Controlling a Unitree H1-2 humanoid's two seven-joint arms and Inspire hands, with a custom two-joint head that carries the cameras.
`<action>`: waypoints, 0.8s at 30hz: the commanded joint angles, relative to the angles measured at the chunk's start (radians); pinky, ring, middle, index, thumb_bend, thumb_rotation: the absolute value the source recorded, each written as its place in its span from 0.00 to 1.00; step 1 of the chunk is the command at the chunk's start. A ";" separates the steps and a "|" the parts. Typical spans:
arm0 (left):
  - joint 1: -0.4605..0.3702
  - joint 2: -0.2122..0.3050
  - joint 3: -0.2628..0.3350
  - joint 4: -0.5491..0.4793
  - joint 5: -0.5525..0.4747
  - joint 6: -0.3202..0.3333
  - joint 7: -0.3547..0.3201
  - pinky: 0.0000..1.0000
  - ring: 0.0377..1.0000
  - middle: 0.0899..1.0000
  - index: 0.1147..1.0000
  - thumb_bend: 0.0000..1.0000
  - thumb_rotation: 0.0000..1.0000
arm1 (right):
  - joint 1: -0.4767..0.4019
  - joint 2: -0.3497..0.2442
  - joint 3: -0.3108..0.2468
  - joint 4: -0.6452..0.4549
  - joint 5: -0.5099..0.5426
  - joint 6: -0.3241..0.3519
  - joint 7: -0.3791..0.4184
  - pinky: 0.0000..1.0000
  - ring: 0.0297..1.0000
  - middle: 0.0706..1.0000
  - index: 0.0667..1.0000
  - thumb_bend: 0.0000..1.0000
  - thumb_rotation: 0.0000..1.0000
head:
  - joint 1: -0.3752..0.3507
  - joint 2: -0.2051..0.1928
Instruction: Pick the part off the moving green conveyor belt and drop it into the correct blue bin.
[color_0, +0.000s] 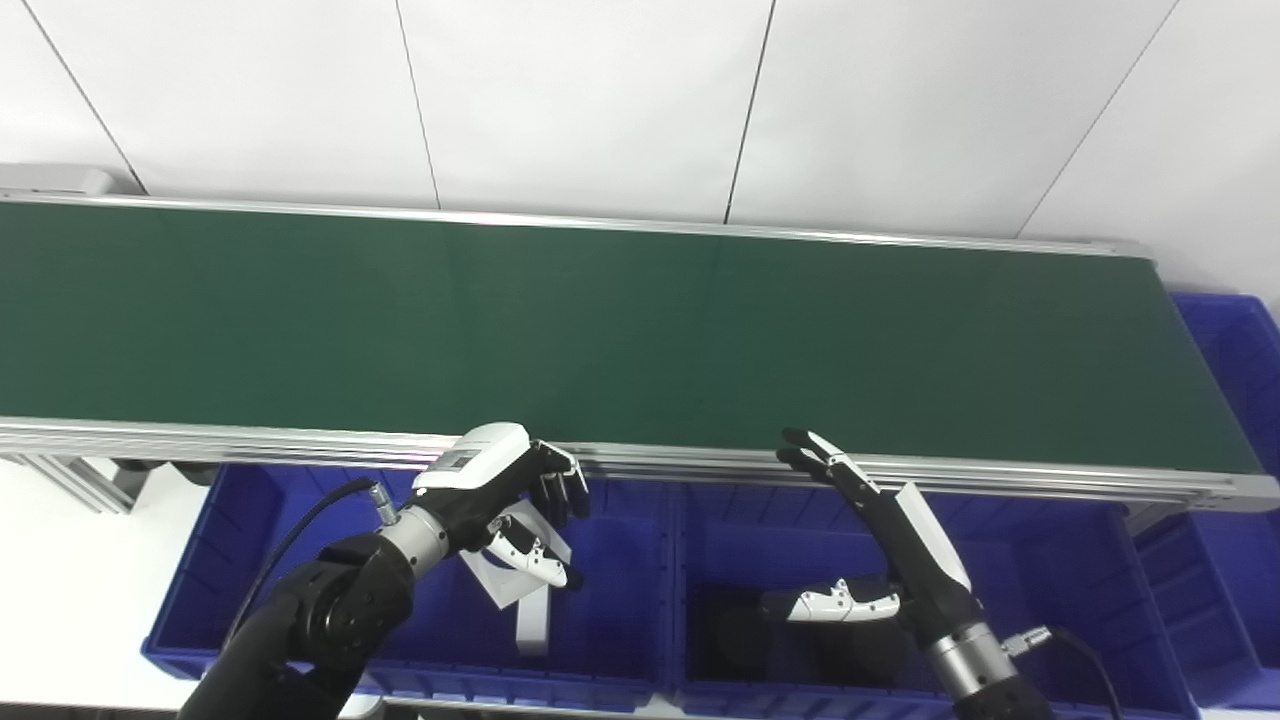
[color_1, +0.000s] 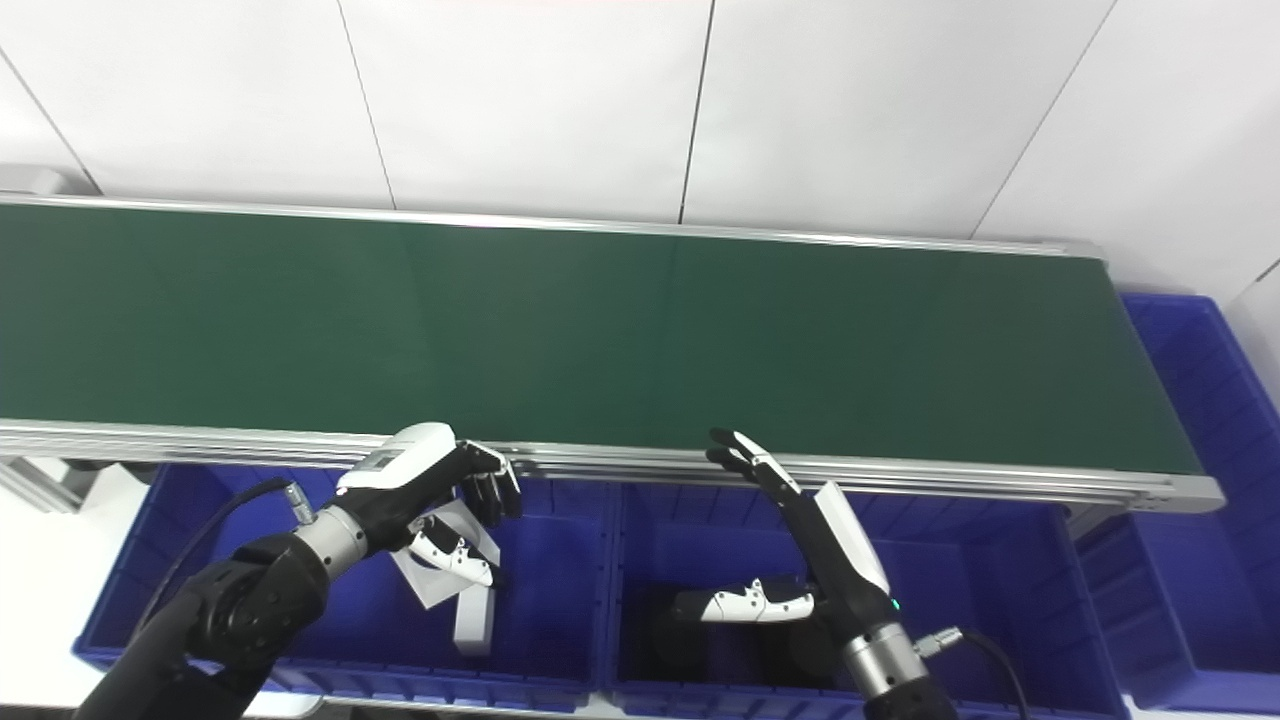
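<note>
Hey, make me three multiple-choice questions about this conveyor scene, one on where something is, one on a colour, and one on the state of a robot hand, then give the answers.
1. Where is the white part?
A. In the middle of the belt
B. Under the left robot hand, over the left blue bin
C. In the bin at the far right end of the belt

2. What colour is the conveyor belt?
A. Green
B. Red
C. Yellow

3. What state is the right robot hand in?
A. Shut on the white part
B. Clenched into a fist
C. Open, fingers extended, holding nothing

Answers:
1 B: the white part sits below the left robot hand, above the left blue bin, and the belt carries nothing.
2 A: the belt surface is dark green.
3 C: its fingers point toward the belt edge with the thumb spread apart, over the middle blue bin.
</note>
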 joint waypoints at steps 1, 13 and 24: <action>-0.043 -0.001 -0.008 -0.021 0.023 0.014 -0.005 0.40 0.38 0.44 0.48 0.49 0.00 | -0.004 -0.002 -0.010 -0.042 0.018 0.002 -0.004 0.83 0.86 0.84 0.90 0.97 0.40 | -0.002 0.003; -0.069 0.042 -0.077 -0.018 0.141 0.013 -0.057 0.41 0.44 0.51 0.55 0.51 0.04 | -0.009 0.002 -0.006 -0.052 0.017 0.023 0.001 0.85 0.87 0.84 0.90 0.96 0.39 | -0.012 0.010; -0.082 0.079 -0.099 -0.069 0.149 0.024 -0.168 0.63 0.77 0.83 0.82 0.78 0.42 | -0.009 0.004 -0.004 -0.052 0.013 0.028 -0.001 0.85 0.87 0.84 0.90 0.97 0.41 | -0.017 0.013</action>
